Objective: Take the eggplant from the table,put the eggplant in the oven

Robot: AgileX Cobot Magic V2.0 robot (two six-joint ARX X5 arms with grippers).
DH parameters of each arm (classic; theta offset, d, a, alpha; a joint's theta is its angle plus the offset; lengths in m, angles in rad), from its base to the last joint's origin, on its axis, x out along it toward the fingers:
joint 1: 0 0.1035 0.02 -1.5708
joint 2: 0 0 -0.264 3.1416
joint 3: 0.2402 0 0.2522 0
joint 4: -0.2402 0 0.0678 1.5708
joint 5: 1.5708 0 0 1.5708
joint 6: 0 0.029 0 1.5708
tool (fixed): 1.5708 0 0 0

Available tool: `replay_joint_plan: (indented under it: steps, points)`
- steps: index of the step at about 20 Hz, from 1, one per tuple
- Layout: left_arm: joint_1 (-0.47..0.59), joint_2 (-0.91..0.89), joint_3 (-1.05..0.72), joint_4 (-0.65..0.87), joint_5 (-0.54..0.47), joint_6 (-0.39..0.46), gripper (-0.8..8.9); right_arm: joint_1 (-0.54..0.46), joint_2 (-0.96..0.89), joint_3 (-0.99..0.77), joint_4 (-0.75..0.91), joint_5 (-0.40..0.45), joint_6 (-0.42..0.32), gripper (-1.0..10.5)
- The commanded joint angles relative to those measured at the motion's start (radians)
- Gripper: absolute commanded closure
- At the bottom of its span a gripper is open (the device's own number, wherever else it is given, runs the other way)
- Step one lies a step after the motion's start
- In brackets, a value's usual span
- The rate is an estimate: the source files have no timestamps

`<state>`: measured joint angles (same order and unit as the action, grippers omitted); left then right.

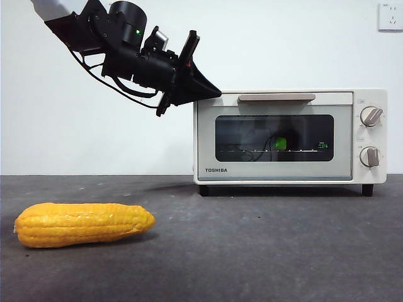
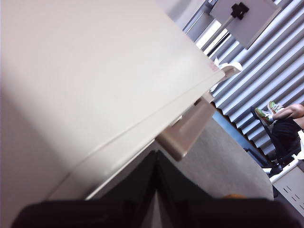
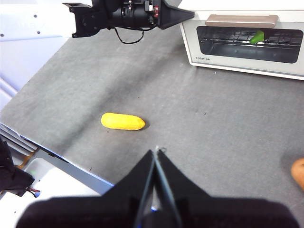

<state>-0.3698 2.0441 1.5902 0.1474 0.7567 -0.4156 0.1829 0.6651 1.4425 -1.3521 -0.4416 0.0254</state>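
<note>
- Where the dark glass door of the cream-white TOSHIBA oven is looked through, only the bright green stem cap of the eggplant can be made out, lying on the wire rack inside; the purple body is lost against the dark interior.
- From the right wrist view the same green cap is seen behind the glass, toward the knob side of the oven.
- The door is shut, with the taupe bar handle level along its upper edge.
- The left gripper is held in the air, slanting down from the upper side of the front view, its tip just beside the oven's top corner near the handle end; its jaws are pressed together with nothing between them.
- The right gripper is held high over the table, its jaws likewise closed and empty.
- A yellow corn cob lies on the table, well apart from the oven.
- An orange object is cut off at the right wrist view's edge and cannot be identified.
</note>
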Motion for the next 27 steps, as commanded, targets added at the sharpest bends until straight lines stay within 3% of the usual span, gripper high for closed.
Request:
replay_joint_plan:
  steps: [1,8,14,19,27]
  points:
    - [0.002,-0.041,0.002,-0.037,0.01,0.06,8.2,0.001,-0.002,0.001,-0.023,0.003,-0.012,9.6]
    - [0.0,-0.227,0.002,-0.274,-0.01,0.196,8.2,0.001,-0.001,0.001,-0.022,0.003,-0.013,9.6]
    - [-0.043,-0.507,0.002,-0.562,-0.249,0.347,8.2,0.001,0.002,0.001,-0.022,0.004,-0.03,9.5]
    - [-0.097,-0.737,0.002,-0.739,-0.448,0.372,8.2,0.001,0.012,0.001,-0.022,0.004,-0.029,9.5]
    - [-0.166,-0.946,0.002,-1.057,-0.468,0.374,8.19,0.001,0.014,0.001,-0.022,0.004,-0.029,9.5]
